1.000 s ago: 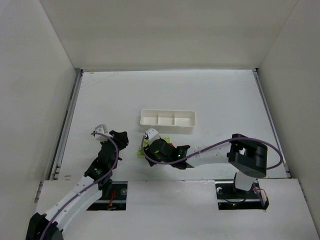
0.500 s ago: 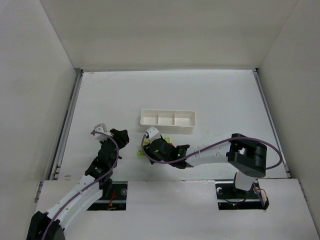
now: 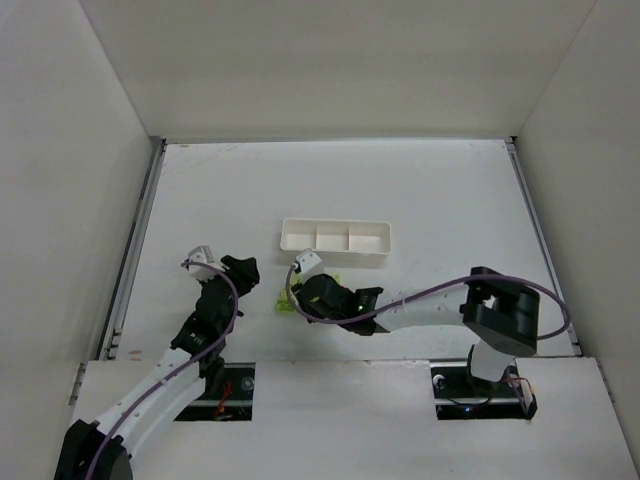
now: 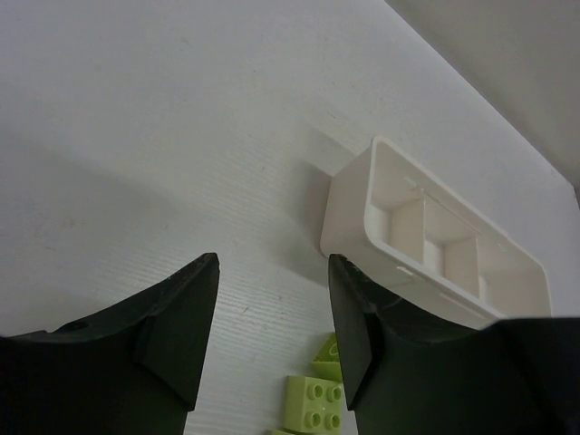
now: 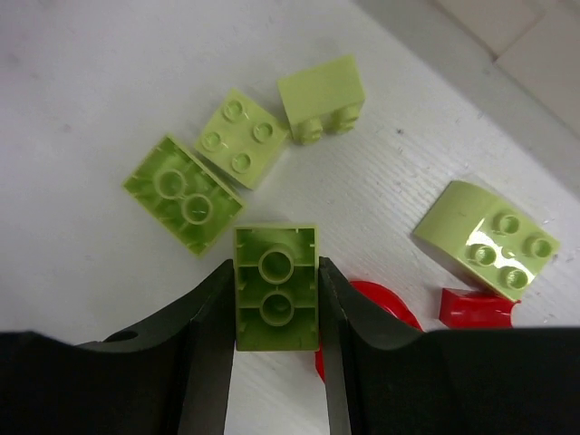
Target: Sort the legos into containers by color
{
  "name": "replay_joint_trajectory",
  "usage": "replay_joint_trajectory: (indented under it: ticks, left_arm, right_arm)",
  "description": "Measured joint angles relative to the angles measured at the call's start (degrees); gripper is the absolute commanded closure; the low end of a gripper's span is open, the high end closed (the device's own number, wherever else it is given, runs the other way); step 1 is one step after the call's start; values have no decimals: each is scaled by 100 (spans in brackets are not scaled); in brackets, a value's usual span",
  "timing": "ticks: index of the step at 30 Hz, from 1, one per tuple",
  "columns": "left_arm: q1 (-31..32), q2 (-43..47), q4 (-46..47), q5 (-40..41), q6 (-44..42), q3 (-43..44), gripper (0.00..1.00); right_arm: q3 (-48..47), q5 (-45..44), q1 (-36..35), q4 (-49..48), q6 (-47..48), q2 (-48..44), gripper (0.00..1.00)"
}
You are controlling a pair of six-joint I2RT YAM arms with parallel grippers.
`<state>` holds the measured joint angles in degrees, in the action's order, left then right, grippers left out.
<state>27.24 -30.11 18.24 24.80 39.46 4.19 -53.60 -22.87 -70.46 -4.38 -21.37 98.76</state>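
Right claw (image 5: 276, 304) pinches one green brick (image 5: 276, 272) down on the table (image 5: 82, 82)

The brick could slip or twist when it goes up, because the fingers only press its two smooth sides. A second green brick (image 5: 184, 193) sits just beside its corner and a red piece (image 5: 390, 304) is right next to one finger, so they might get bumped or dragged along. The pinched brick is pale yellow-green, lying upside down with two round holes showing, in the pile near the white tray (image 4: 349, 217), not in it. No brick shows in the tray's three boxes. The left claw (image 4: 274, 272) is spread apart, with nothing in it
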Motion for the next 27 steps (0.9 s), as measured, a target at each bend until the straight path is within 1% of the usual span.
replay_joint_trajectory:
  ticks: [1,3,4,6,10,12,15,17,18,20,24,27]
  left_arm:
    - [0,-22,2,-2,-2,2,51]
    - [0,-87,4,-7,-2,2,51]
    - [0,-125,7,-20,-2,2,51]
    - [15,-177,0,-37,-4,2,52]
    - [212,-199,-31,-33,-26,4,55]
    - [468,-192,-210,-31,-39,28,56]
    - [898,-190,-745,46,-50,238,56]
    - [1228,-190,-1073,138,-26,417,55]
    - [1519,-184,-1338,256,22,557,54]
    - [1950,-177,-1757,439,111,785,50]
    - [2505,-260,-2326,782,284,1043,47]
    - [2933,-684,-2804,988,509,1353,46]
  right_arm:
    - [57,-7,55,2,-7,-345,76]
    - [96,-2,210,-42,-33,-745,76]
    - [114,-4,404,-118,-72,-1010,76]
    - [118,-55,835,-208,-116,-1303,76]
    - [289,-247,1589,-267,-249,-1598,75]
    - [411,-402,2087,-236,-350,-1683,75]
    - [459,-501,2544,-205,-472,-1611,75]
    - [461,-535,2673,-188,-529,-1523,74]
    - [461,-549,2728,-186,-549,-1464,73]
    - [461,-564,2811,-153,-595,-1314,71]
    - [459,-573,2872,-90,-634,-1093,68]
    - [459,-566,2918,-48,-658,-975,63]
